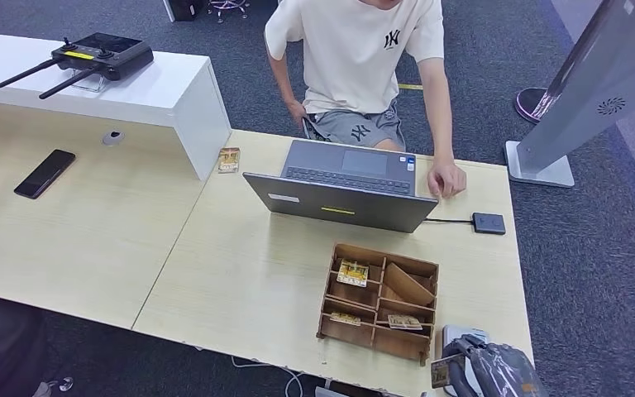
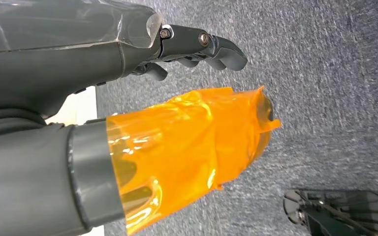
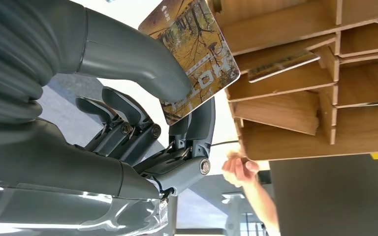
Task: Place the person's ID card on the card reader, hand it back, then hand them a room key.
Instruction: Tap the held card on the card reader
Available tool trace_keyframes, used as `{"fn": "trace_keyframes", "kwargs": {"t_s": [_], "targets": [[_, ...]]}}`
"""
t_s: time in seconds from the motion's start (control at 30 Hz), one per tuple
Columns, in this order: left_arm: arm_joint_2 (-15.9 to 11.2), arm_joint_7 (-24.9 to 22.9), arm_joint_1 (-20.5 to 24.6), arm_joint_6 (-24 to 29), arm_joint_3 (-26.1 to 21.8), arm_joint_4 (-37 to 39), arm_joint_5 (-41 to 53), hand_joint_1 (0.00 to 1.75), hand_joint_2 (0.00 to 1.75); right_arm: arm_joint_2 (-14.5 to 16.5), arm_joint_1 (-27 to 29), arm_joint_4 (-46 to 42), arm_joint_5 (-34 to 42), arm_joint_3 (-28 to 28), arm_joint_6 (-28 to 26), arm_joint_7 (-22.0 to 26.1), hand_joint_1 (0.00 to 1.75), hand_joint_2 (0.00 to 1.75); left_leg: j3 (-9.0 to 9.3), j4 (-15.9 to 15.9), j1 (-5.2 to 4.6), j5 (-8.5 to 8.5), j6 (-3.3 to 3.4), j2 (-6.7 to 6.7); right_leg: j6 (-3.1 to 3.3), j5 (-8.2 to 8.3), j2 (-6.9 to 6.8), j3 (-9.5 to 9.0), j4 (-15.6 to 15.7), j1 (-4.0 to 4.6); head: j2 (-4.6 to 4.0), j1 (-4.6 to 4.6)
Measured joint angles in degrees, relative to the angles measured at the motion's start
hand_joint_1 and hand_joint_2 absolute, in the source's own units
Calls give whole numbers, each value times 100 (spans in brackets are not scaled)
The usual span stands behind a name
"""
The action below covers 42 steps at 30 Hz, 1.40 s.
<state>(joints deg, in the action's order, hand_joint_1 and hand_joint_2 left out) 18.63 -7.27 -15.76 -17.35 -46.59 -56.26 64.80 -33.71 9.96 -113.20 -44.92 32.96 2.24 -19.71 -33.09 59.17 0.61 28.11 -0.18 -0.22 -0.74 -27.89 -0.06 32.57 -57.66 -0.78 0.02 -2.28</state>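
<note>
My right hand (image 1: 496, 374) is low at the table's near right corner and pinches a key card (image 1: 440, 371) with an autumn-forest print. In the right wrist view the thumb and a finger of this hand (image 3: 142, 147) hold the card (image 3: 197, 54) just beside the wooden box (image 3: 285, 29). That compartmented box (image 1: 324, 306) holds similar cards. A small black card reader (image 1: 489, 222) lies cabled beside the laptop. The person sits across the table, one hand (image 1: 446, 178) resting near the reader. My left hand (image 2: 103, 64) hangs over grey carpet, empty, with its orange-taped thumb (image 2: 192, 147) apart from the fingers.
An open grey laptop (image 1: 339, 186) stands mid-table. A white device (image 1: 461, 333) lies under my right hand. Another card (image 1: 228, 160) lies by the white raised counter (image 1: 182, 91), which carries a remote controller (image 1: 103, 54). A phone (image 1: 45, 173) lies far left. A kiosk stand (image 1: 562, 107) rises at right.
</note>
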Motion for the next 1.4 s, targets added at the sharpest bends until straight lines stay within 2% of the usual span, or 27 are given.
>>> {"fn": "trace_keyframes", "kwargs": {"t_s": [0.47, 0.93, 1.4], "targets": [[-3, 318, 131, -57, -403, 184, 608, 0, 0, 478, -672, 776, -59, -162, 656, 323, 175, 175, 1, 1, 0, 0, 0, 1, 0, 0, 1, 0, 0, 0, 0, 0], [-4, 513, 259, -75, -804, 272, 946, 0, 0, 499, -872, 1312, -44, -294, 987, 225, 175, 175, 0, 2, 0, 0, 0, 1, 0, 0, 1, 0, 0, 0, 0, -1], [-17, 545, 408, -134, -1006, 310, 1022, 0, 0, 497, -1126, 1627, 22, -264, 1210, 193, 175, 175, 0, 2, 0, 0, 0, 0, 0, 1, 1, -1, 0, 0, 0, 1]]}}
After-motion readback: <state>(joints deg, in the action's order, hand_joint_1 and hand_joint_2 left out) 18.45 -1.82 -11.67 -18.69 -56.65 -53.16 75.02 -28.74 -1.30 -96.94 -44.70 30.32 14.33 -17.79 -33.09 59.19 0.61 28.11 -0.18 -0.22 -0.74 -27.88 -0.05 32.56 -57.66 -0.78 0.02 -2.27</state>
